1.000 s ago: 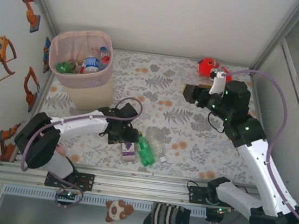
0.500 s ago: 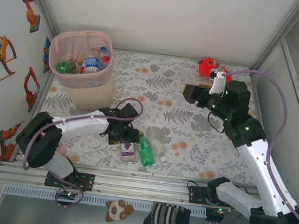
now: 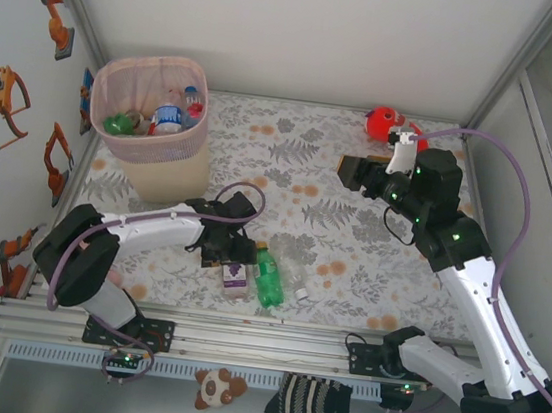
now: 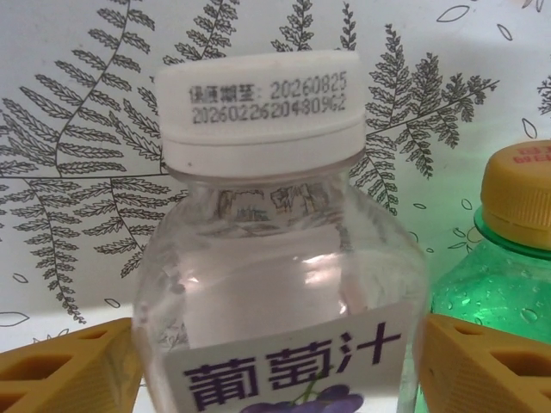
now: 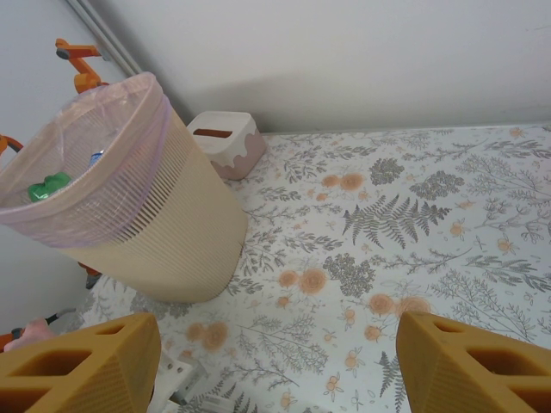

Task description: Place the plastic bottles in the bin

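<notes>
Left hand (image 4: 275, 357) straddles the white-capped juice bottle (image 4: 267, 258); can't tell if it's clenched. Right hand (image 5: 274, 335) released, empty, above the counter (image 5: 387, 215).

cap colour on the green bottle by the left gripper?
Yellow-orange cap, clearest in the left wrist view.

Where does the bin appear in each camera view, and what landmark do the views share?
Top external: the bin sits upper left, against the left wall.
Right wrist: it stands at the left edge, seen from the side.
Left wrist: this camera faces the clear bottle and green bottle close up.
Shared landmark: the fern-printed table cover.
</notes>
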Controlling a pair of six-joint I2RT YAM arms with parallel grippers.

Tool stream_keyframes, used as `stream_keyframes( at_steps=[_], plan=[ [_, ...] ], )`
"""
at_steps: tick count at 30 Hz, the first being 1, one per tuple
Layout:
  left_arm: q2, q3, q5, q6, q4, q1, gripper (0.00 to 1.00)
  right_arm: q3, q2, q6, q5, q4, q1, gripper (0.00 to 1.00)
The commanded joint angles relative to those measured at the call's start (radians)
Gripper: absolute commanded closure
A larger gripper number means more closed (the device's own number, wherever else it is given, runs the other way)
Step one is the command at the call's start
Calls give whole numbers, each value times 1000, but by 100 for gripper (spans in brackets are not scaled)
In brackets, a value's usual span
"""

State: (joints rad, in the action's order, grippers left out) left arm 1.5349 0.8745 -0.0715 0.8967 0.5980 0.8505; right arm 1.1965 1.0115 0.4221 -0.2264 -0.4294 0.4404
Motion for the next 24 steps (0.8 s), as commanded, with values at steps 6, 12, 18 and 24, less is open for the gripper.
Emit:
stream_keyframes(
  at_steps=[6, 12, 18, 24],
  plan=[
    [38, 6, 8, -45, 37, 9, 30, -2, -8, 7, 5, 29, 0, 29],
    [29, 37, 54, -75, 98, 9, 34, 1, -14, 7, 10, 29, 0, 29],
    [-16, 90, 102, -106, 178, 4, 36, 8, -16, 6, 12, 23, 0, 29],
    [-78, 174, 143, -167, 246, -11, 37, 16, -14, 7, 12, 20, 0, 29]
  ],
)
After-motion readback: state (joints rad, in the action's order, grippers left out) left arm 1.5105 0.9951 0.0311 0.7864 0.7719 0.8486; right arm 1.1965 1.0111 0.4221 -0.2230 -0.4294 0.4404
